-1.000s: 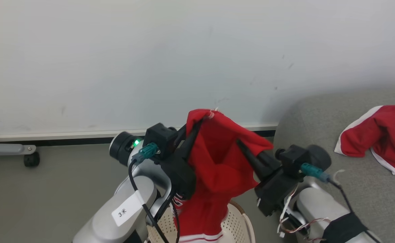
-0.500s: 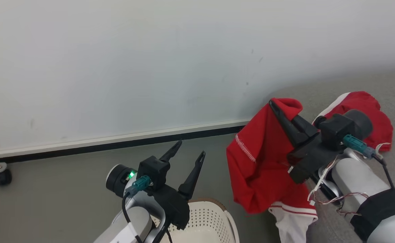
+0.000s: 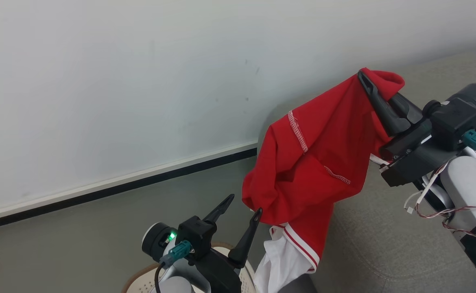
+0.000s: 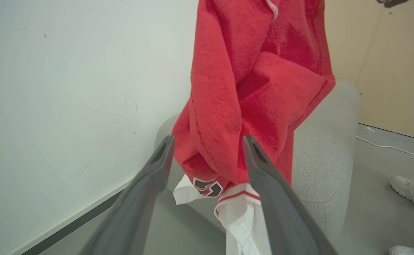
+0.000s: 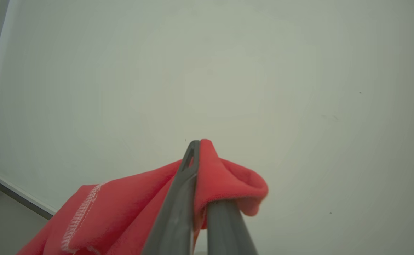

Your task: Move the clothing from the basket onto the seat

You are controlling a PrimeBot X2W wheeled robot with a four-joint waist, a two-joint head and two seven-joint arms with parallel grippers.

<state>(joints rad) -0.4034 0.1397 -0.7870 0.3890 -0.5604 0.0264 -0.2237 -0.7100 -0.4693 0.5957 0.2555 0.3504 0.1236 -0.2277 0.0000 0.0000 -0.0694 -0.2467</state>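
High at the right of the head view, my right gripper [image 3: 363, 77] is shut on the top fold of the red clothing [image 3: 315, 158]. The garment hangs down in front of the grey seat [image 3: 384, 240], its white striped hem lowest. The right wrist view shows that gripper [image 5: 197, 147] pinching the clothing [image 5: 228, 177]. My left gripper [image 3: 244, 204] stands open and empty, low in the head view, just left of the hanging fabric and above the basket [image 3: 138, 281]. In the left wrist view the left gripper [image 4: 208, 141] frames the clothing [image 4: 256, 88], a dark emblem near its hem, with the seat [image 4: 320, 152] behind.
A white wall [image 3: 120, 81] with a dark baseboard [image 3: 120, 189] runs behind, above grey floor. The left wrist view shows a person's shoe [image 4: 401, 186], a cable [image 4: 391, 146] on the floor and a beige panel [image 4: 398, 63] past the seat.
My left gripper opened and let go of the clothing, then dropped low over the basket. The right gripper carried the garment up and right towards the seat. The head camera turned right.
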